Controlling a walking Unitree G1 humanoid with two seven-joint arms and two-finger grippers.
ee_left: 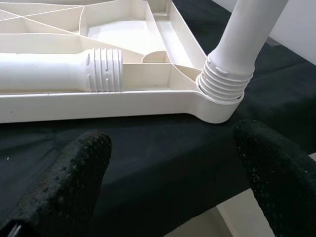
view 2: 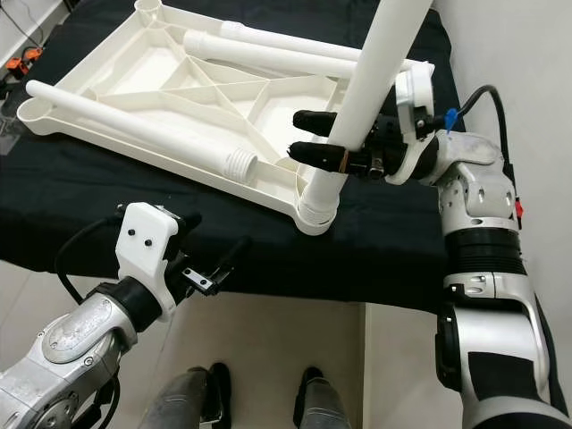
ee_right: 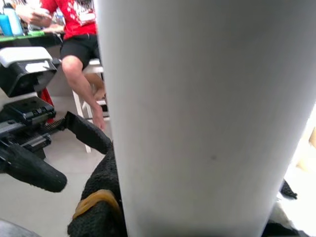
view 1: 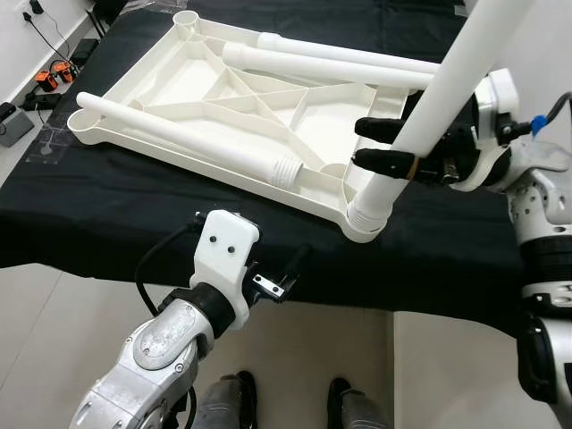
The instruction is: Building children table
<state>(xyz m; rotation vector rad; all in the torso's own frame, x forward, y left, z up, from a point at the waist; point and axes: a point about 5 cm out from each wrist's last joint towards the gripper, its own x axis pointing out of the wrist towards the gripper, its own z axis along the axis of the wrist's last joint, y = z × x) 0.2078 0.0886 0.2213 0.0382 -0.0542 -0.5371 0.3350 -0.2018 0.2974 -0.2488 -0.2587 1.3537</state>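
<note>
The right end effector point(view 1: 386, 145) clamped the hollow, probably light, slick table leg point(view 1: 427, 114) low near its threaded end in the upturned tabletop's point(view 1: 192, 76) corner socket on the black counter point(view 1: 80, 219), while the left end effector point(view 1: 284, 273) hung open.

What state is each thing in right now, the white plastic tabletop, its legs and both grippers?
White plastic tabletop: upside down on the black cloth.
Upright white leg: standing in the near corner socket, threads partly exposed.
Loose white legs: lying on the tabletop.
Right gripper: shut on upright white leg.
Left gripper: open, holding nothing.
</note>
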